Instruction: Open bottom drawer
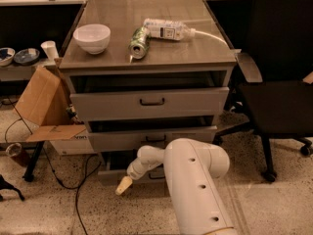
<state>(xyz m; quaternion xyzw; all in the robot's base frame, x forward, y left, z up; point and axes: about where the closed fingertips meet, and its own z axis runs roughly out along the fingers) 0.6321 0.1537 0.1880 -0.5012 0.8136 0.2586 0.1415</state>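
Note:
The grey metal cabinet point(151, 58) has three drawer fronts, each with a small black bar handle. The bottom drawer point(110, 175) is the lowest one, near the floor, and stands pulled out a little with a dark gap above its front. My white arm point(195, 180) reaches in from the lower right and hides the right part of that drawer front, but most of its handle shows. My gripper point(123, 185), with a pale yellow tip, hangs just in front of the bottom drawer's left part, pointing down to the floor. The top drawer point(151, 102) and the middle drawer point(151, 138) also stand slightly out.
On the cabinet top are a white bowl point(92, 37), a green can point(139, 42) on its side and a lying plastic bottle point(166, 29). An open cardboard box point(44, 106) and cables point(73, 180) lie at the left. A black office chair point(279, 82) stands at the right.

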